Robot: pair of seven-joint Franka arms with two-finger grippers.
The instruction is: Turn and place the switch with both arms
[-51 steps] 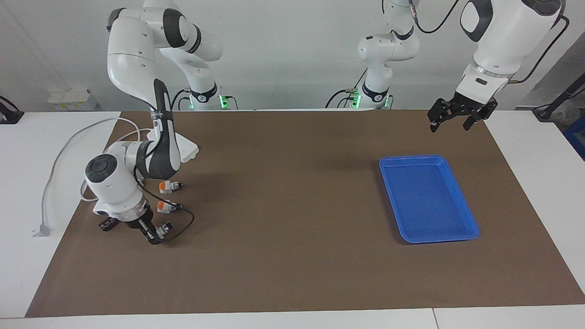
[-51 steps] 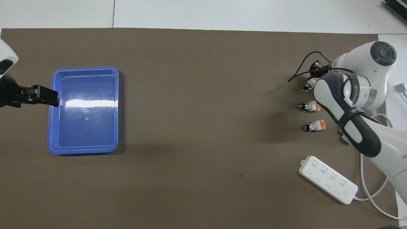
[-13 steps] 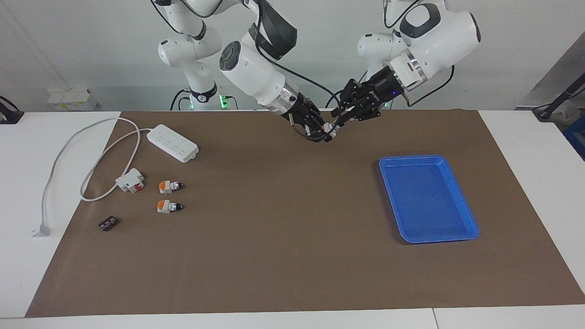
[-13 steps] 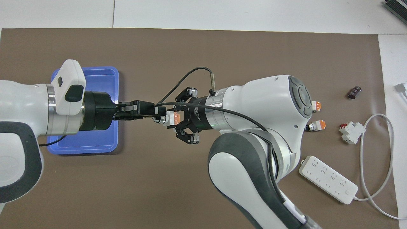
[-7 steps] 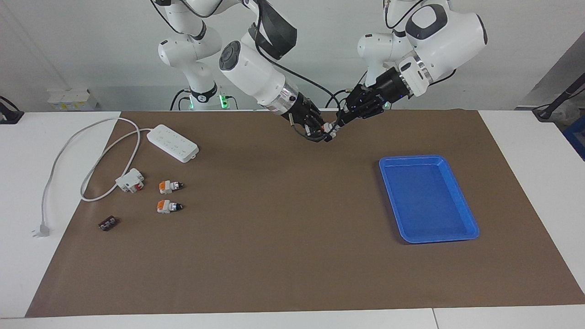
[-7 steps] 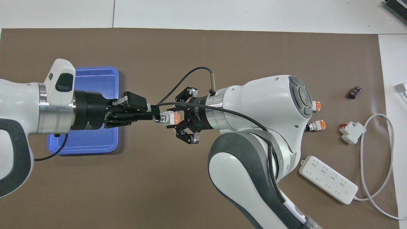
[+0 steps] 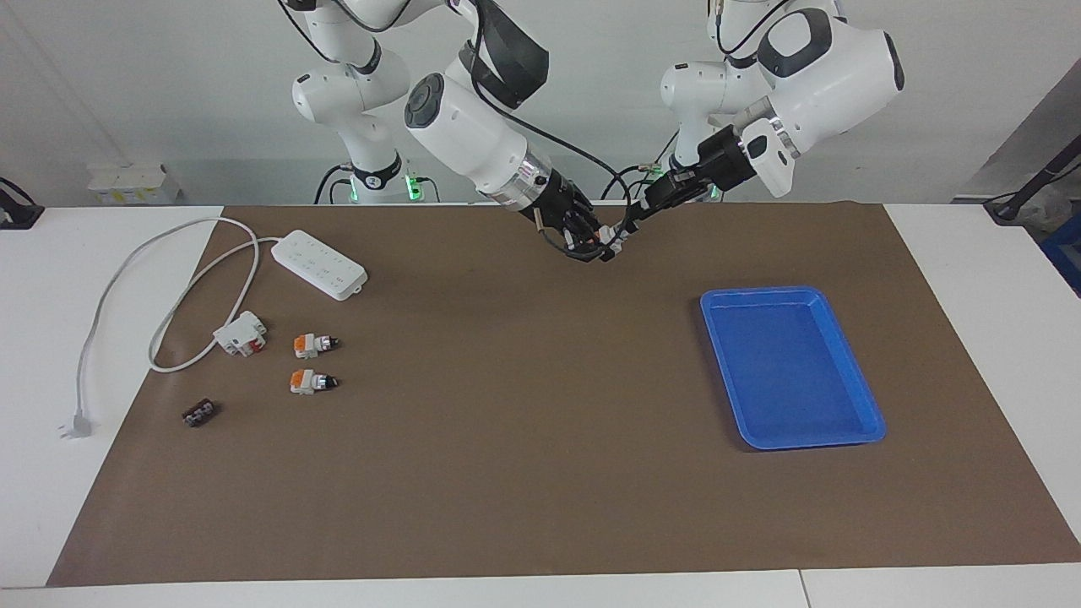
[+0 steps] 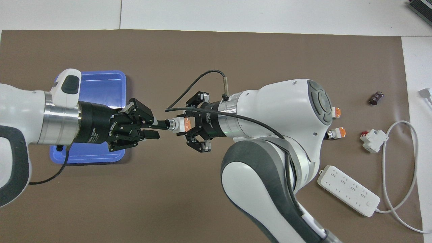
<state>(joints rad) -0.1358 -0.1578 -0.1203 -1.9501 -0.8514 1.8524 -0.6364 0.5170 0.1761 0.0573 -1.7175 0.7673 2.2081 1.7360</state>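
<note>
While both white jointed arms reach toward each other above the brown mat (image 7: 507, 422), the small rotary switch with orange end, white body and black knob tip (image 8: 179, 125) hangs in the air between them, over bare mat beside the blue plastic tray (image 7: 844, 426). The right gripper (image 8: 189, 125) pinches the switch by its orange-and-white body, fingers pressed against it. The left gripper (image 8: 158, 127) meets it from the tray's end; one finger (image 8: 161, 124) lies along the black knob tip, the other (image 8: 151, 134) just beside it, and I cannot tell whether they are clamped on the knob. Two more switches of the same kind (image 7: 313, 342) (image 7: 311, 381) lie on the mat toward the right arm's end, near a white-and-red block (image 7: 240, 334) and a small black ridged block (image 7: 199, 413). A white power strip (image 7: 319, 264) with its cable lies nearer the robots than these.
</note>
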